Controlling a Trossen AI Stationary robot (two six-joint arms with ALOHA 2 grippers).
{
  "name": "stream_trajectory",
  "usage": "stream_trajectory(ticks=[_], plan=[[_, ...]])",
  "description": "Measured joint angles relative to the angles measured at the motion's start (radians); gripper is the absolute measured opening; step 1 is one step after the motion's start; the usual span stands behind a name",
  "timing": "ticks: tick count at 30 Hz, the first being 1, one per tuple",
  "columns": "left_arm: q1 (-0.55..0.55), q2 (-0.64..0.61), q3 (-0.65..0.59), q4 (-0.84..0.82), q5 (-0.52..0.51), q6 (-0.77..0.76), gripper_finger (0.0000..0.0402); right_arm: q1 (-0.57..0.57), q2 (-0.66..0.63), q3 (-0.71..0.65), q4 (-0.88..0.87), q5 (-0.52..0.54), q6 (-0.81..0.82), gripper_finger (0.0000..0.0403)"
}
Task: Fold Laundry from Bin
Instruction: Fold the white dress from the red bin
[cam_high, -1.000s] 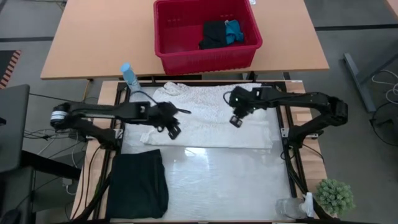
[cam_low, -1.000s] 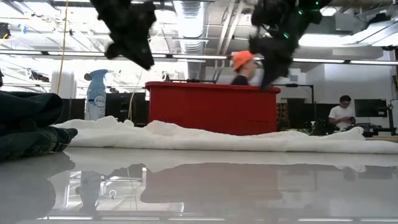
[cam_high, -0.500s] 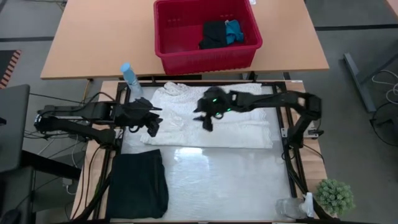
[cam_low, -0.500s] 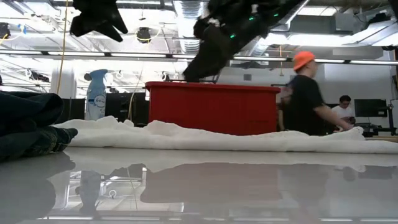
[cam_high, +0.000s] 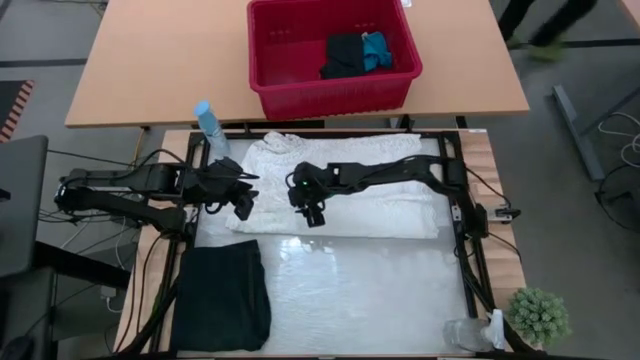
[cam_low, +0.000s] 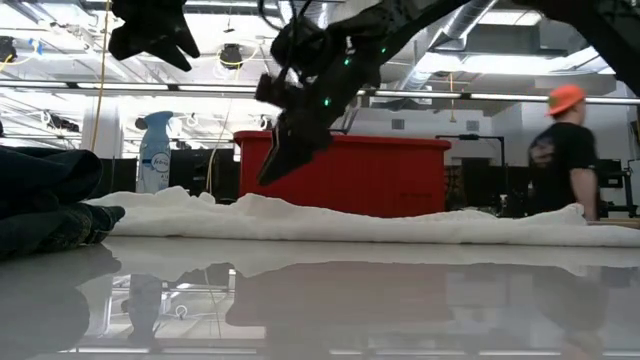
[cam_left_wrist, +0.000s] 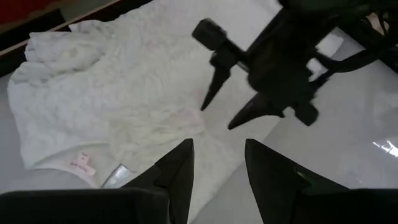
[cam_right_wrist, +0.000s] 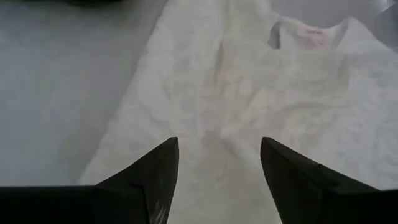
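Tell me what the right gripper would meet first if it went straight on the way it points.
Likely the white garment: the open right gripper points down at it, empty, nothing between.

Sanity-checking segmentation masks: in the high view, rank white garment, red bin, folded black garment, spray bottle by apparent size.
1. white garment, largest
2. red bin
3. folded black garment, close to the bin in footprint, so that order is unsure
4. spray bottle, smallest

1. The right tool (cam_high: 312, 214) now hangs over the middle of the white garment (cam_high: 390, 205), having swept from the garment's right part toward the desk's left edge.
2. The left tool (cam_high: 243, 204) has pulled back to the garment's left end.
3. Both tools' jaws have spread apart.
4. The person (cam_low: 563, 150) has walked rightward behind the bin (cam_low: 340, 175).
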Motion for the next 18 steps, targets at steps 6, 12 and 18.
stream_trajectory(ticks=[6,12,18], plan=[[0.000,-0.001,0.000,-0.004,0.001,0.000,0.0133,-0.004,0.062,0.025,-0.006,0.065,-0.059,0.0249],[0.000,-0.001,0.000,-0.008,0.007,0.000,0.0133,-0.007,0.075,0.032,0.017,0.088,-0.060,0.0248],[0.000,0.001,0.000,-0.009,0.007,-0.003,0.0133,-0.007,0.075,0.033,0.040,0.126,-0.078,0.0225]])
